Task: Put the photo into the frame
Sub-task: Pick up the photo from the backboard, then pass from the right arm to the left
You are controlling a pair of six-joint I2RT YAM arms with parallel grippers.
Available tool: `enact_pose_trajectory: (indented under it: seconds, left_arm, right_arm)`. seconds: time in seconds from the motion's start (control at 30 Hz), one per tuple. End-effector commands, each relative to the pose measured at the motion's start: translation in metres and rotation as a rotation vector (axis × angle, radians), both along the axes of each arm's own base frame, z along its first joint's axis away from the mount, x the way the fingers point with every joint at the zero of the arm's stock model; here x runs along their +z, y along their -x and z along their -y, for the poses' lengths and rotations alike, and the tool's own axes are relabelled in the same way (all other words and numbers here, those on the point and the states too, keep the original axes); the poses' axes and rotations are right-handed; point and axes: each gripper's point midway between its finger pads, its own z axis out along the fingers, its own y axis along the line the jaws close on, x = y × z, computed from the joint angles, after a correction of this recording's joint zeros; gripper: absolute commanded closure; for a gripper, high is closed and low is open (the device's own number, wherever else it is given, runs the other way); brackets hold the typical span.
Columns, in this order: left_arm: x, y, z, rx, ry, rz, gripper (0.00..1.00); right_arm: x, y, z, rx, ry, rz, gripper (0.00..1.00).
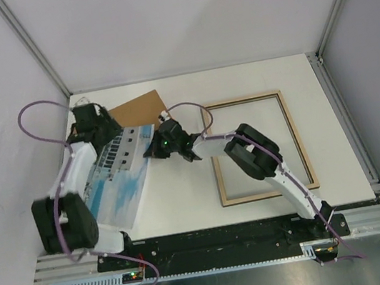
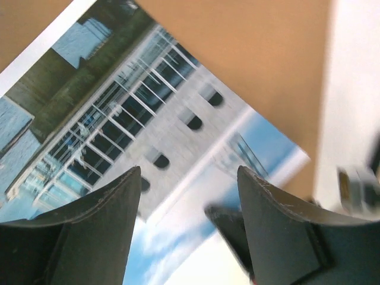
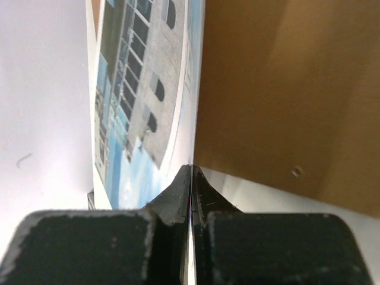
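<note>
With the right tool (image 3: pixel 191 178) clenched on an edge of the photo (image 3: pixel 136 107) and the left tool (image 2: pixel 189 173) released (jaws spread above it), the photo, lying partly over the backing board (image 1: pixel 138 111) left of the frame (image 1: pixel 298 141), called for a slow, level carry rightward, lest it buckle.

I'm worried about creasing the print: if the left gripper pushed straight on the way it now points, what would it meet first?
The photo: the open left gripper aims at the printed building. It looks near, though depth is hard to judge.
</note>
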Motion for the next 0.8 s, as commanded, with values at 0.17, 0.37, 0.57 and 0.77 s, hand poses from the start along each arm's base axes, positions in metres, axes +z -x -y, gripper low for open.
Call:
enact_pose_trajectory:
  seconds: [0.17,0.37,0.57,0.77]
  left_arm:
    - [0.077,0.084,0.105,-0.267,-0.143,0.204,0.27]
    - [0.082,0.119,0.153,-0.389,-0.236,0.23,0.26]
    - [0.082,0.131,0.189,-0.476,-0.361,0.199,0.26]
    - [0.071,0.13,0.201,-0.477,-0.487,0.146,0.28]
  right_arm:
    - [0.131,-0.022,0.067,-0.054,-0.008,0.038,1.0]
    - [0.159,-0.015,0.094,-0.065,0.035,0.01,1.0]
    - [0.18,-0.01,0.11,-0.077,0.077,0.021,1.0]
    - [0.192,-0.008,0.118,-0.088,0.107,0.03,1.0]
